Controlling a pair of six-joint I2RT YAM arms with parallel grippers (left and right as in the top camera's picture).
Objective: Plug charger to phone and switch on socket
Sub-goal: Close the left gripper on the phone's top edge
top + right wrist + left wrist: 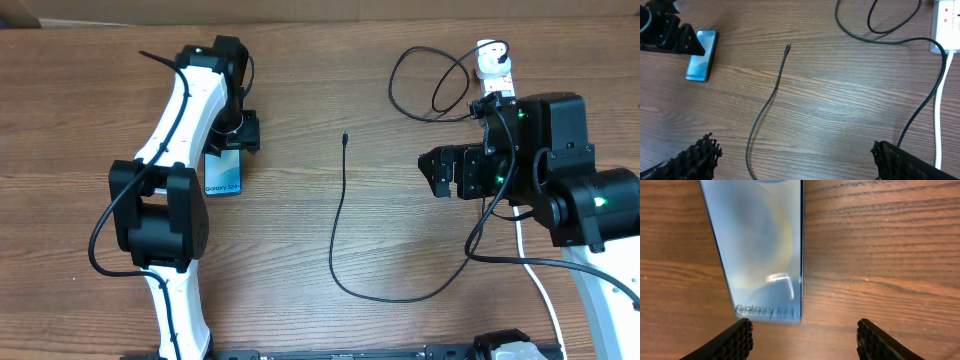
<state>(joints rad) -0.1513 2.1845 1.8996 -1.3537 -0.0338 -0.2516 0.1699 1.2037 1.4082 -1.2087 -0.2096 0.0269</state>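
On the wooden counter (290,90), the phone (760,255) lies flat, screen up, just ahead of the left claw (802,340), fingers apart and empty. The right claw (795,160), wide apart and empty, faces the charger (340,220), whose tip lies well apart from the phone. Risk: a pinch on the slim phone could skid it over the smooth grained wood; almost nothing of the room shows beyond the counter.

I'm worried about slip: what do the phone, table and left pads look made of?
The phone: glossy glass front, judging by reflections. The table: wood or wood-look laminate, matte, visible grain. The left pads: black, probably rubber, dimpled.
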